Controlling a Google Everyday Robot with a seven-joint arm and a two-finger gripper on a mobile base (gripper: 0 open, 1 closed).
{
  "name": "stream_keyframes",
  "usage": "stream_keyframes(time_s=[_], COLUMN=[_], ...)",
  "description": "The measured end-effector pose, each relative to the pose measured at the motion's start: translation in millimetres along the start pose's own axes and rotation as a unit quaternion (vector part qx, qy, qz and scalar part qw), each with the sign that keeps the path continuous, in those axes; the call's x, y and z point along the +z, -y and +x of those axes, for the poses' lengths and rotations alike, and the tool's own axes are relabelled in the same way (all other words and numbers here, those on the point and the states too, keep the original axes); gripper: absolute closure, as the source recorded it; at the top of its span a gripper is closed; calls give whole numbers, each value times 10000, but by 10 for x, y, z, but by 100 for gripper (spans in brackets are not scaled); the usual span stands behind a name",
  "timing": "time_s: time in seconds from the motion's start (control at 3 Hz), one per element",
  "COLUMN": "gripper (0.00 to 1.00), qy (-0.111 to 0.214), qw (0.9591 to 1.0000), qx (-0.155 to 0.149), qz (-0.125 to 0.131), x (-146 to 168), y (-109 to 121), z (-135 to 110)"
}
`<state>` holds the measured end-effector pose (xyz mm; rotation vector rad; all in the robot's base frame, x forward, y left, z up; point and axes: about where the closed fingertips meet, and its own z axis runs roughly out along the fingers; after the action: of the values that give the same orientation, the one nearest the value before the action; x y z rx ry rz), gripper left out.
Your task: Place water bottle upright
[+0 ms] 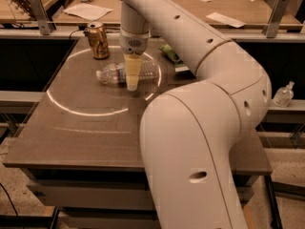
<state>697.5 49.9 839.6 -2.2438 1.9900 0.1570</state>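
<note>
The water bottle (112,74), clear ribbed plastic with a white cap at its left end, lies on its side on the brown table (86,128), inside a bright ring of light. My gripper (132,80) points straight down from the white arm and stands in front of the bottle's right half, hiding its middle. Its cream tip reaches down to about table level at the bottle. It does not grip the bottle yet.
A gold-brown drink can (97,40) stands upright behind the bottle, to the left. A green packet (169,53) lies behind the arm to the right. A small clear pump bottle (283,95) stands on a ledge at the far right. My arm's large white links cover the table's right side.
</note>
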Motion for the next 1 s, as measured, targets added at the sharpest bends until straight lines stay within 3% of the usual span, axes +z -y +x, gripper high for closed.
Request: stream_keyframes(time_s=[0.67, 1.0], gripper=[63, 87], qy=[-175, 38], qw=[9997, 9994], qx=[-150, -246], qz=[-105, 255], x=[74, -278], y=[-74, -123], z=[-18, -92])
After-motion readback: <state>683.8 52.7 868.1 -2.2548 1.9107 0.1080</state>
